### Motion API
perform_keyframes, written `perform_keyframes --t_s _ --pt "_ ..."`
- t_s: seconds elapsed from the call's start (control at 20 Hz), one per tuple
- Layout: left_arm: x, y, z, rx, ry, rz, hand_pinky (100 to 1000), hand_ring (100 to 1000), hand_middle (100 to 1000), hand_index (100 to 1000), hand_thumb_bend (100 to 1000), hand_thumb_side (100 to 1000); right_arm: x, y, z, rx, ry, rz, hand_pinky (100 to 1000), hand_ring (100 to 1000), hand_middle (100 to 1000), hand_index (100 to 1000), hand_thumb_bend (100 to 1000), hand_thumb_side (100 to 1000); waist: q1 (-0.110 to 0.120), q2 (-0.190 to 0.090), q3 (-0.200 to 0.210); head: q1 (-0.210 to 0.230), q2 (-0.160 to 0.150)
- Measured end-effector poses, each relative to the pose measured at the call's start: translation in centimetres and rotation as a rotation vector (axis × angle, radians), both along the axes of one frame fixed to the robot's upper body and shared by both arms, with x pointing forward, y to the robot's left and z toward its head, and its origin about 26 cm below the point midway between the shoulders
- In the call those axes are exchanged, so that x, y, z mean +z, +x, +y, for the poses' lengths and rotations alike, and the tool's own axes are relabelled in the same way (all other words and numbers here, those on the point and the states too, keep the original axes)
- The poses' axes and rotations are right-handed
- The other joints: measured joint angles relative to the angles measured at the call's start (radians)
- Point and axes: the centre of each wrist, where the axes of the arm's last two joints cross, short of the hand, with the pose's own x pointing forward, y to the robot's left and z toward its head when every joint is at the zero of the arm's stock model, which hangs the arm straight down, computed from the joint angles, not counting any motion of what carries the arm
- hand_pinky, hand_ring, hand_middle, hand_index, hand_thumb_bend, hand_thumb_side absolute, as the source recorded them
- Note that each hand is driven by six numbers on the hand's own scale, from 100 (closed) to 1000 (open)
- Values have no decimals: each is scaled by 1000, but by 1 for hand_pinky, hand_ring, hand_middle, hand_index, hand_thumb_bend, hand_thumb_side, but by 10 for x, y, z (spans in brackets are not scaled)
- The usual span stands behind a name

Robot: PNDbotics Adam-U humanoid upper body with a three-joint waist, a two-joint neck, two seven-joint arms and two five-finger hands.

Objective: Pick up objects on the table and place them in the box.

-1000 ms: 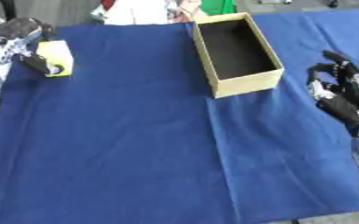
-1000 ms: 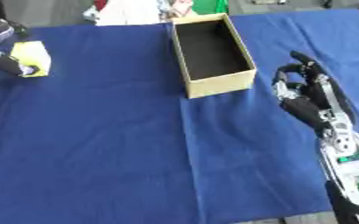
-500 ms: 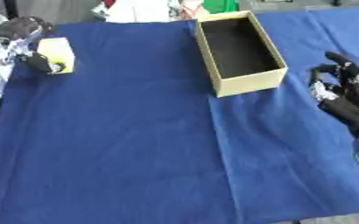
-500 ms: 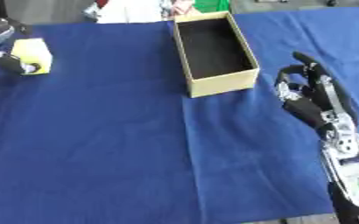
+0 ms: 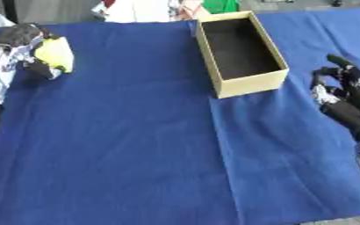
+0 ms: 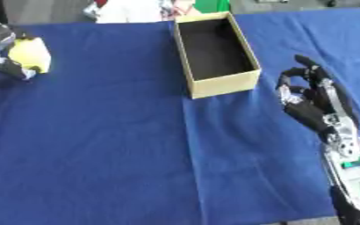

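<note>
Right eye view: whole right hand (image 6: 310, 103) and forearm, fingers loosely bent, holding nothing, right of the box (image 6: 214, 52). Left eye view: more of the left hand (image 5: 26, 48), fingers curled round a yellow block (image 5: 55, 53), far left, above the blue tabletop (image 5: 137, 145).

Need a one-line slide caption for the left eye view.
Left hand grips a yellow block at the cloth's left edge; box empty; right hand idle.

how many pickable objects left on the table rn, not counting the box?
1 visible: a yellow object at the far left of the blue cloth, with the left hand curled round it. The box looks empty inside. Clutter at the far edge is unclear.
</note>
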Motion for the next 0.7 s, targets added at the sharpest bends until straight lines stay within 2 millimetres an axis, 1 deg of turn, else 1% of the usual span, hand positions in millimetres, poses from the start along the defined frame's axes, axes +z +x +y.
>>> perform_keyframes --t_s 0.15,0.2,0.25,0.5,0.7 --pt "0 0 0 0 5 -9 767 899 669 789 333 212 0 0 0 0 0 0 748 957 674 938 100 246 0 0 0 0 0" --pt "-1 0 0 1 5 -10 756 874 607 756 267 205 0 0 0 0 0 0 748 957 673 938 100 273 0 0 0 0 0" --pt "0 0 0 0 6 -12 737 838 549 719 175 196 0 0 0 0 0 0 748 957 673 938 100 245 0 0 0 1 0" --pt "11 -2 -2 -31 13 -88 737 835 547 719 174 195 0 0 0 -1 0 1 748 957 673 938 100 246 0 -3 10 2 0" --pt "14 -2 -3 -42 11 -112 737 835 547 719 174 195 0 0 0 -1 0 1 748 957 673 938 100 246 0 -5 10 2 0"
